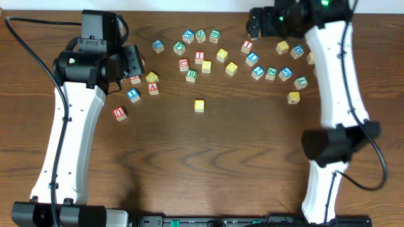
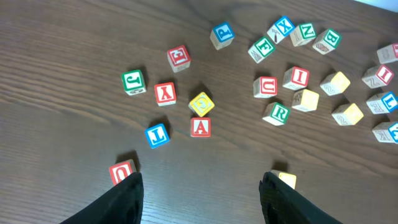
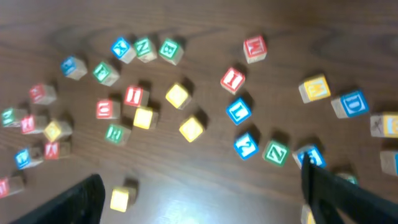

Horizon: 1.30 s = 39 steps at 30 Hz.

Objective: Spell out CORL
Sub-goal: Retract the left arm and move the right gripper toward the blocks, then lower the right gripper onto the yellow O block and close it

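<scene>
From overhead, the left gripper [image 1: 132, 63] hung over the far-left edge of the scatter. Its arm ran up the left side of the table [image 1: 208, 157], with the wrist turned toward the centre. The right gripper [image 1: 254, 26] sat at the far edge above the right-hand cluster, its arm stretched out along the right side. A lone yellow cube [image 1: 199, 105] stood apart, nearer than the rest, and was perhaps the start of the word. The green R [image 1: 191, 75] lay just beyond it among close neighbours. The blue L [image 1: 133, 94] sat to the left, near the red A [image 1: 153, 88].

In the left wrist view the jaws stood apart with nothing between them, the camera looking down across the blocks. The blue L [image 2: 157, 134] and the red A [image 2: 200, 127] were close, with a yellow lettered cube [image 2: 201, 104] just beyond the A. Fingers lowered around the L could shove the A, because the gap looked narrow. Choosing the second yellow cube seemed the likelier error, since several yellow faces looked alike and their letters were hard to read.

The right wrist view was blurred. Its jaws were spread wide and empty, high over the blocks. The green R [image 3: 115, 132] could be told only by colour, so a descent judged from this view could land on the wrong cube.
</scene>
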### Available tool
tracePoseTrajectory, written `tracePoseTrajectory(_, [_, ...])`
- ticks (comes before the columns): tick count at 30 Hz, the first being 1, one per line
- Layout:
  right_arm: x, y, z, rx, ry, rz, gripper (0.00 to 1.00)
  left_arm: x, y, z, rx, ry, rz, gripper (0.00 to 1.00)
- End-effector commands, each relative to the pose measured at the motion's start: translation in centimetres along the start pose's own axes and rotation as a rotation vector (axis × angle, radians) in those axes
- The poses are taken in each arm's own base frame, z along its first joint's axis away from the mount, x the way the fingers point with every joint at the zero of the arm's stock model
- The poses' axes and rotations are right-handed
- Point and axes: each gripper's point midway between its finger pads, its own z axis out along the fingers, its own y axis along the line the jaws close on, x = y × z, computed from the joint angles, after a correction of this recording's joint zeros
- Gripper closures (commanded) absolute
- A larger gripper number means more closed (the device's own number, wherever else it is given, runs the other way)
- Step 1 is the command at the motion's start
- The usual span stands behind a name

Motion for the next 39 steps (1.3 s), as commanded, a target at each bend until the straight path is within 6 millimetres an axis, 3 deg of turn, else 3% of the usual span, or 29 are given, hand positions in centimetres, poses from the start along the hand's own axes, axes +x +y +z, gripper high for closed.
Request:
tracePoseTrajectory(1, [-0.5,-0.5,1.9,0.034,0.001,0.074,0.04,-0.3,0.2,-0.3,-0.011,-0.009,0.014,0.41])
tracePoseTrajectory(5, [0.3,-0.9,4.5,0.043,0.050,0.087,0.04,0.2,0.3,0.3,-0.019,0.018,0.012,0.41])
tracePoseTrajectory(13, [0.9,-0.5,7.5,0.043,0.080,0.145,0.08,0.6,0.5,0.8,-0.024,0.036,0.012,0.41])
tracePoseTrajectory(19, [0.6,1.7,9.7,0.022,0.059,0.190,0.15,0.6,0.5,0.8,-0.024,0.035,0.012,0.41])
tracePoseTrajectory(27, [1.9,4.2,14.7,0.013,0.082,0.262,0.30,0.6,0.5,0.8,-0.025,0.036,0.011,0.41])
tracePoseTrajectory(35, [4.8,2.5,16.7,0.176,0.138,0.338,0.43,0.7,0.5,0.8,-0.025,0.037,0.011,0.41])
tracePoseTrajectory(39, [5.7,2.0,17.7,0.203,0.162,0.355,0.44,0.8,0.5,0.8,-0.026,0.041,0.011,0.41])
